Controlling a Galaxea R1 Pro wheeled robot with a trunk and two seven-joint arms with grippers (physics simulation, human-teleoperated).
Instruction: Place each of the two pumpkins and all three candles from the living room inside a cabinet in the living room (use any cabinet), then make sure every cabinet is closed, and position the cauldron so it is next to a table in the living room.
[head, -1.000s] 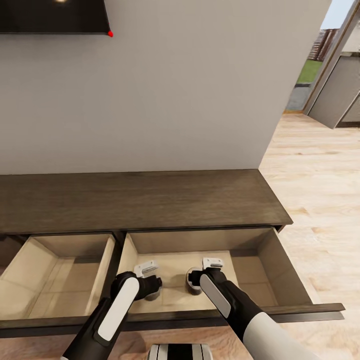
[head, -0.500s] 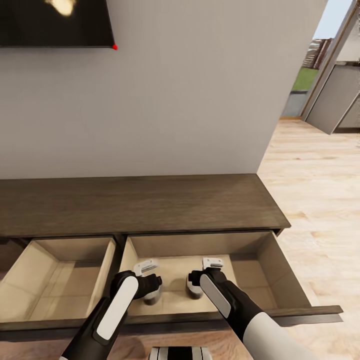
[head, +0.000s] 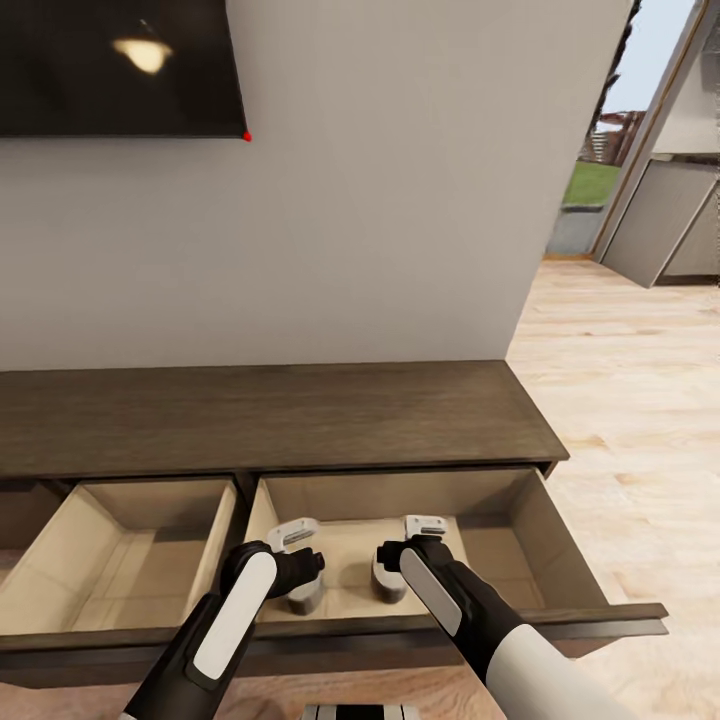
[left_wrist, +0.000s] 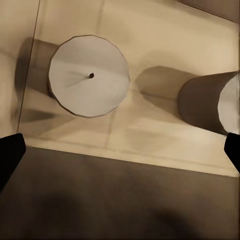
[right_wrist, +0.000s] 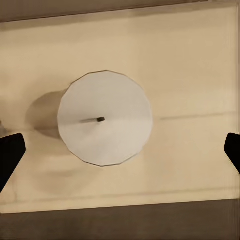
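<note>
Pale grey-white wax, stiff and probably light: two candles stand upright on the beige floor of the open right-hand drawer of the dark wood cabinet (head: 280, 415), one candle (left_wrist: 89, 75) under the left gripper (left_wrist: 120, 150), the other candle (right_wrist: 104, 124) under the right gripper (right_wrist: 120, 150). Both grippers hang spread wide and empty. The smooth sides look slippery, so I would pinch each across its round middle.
</note>
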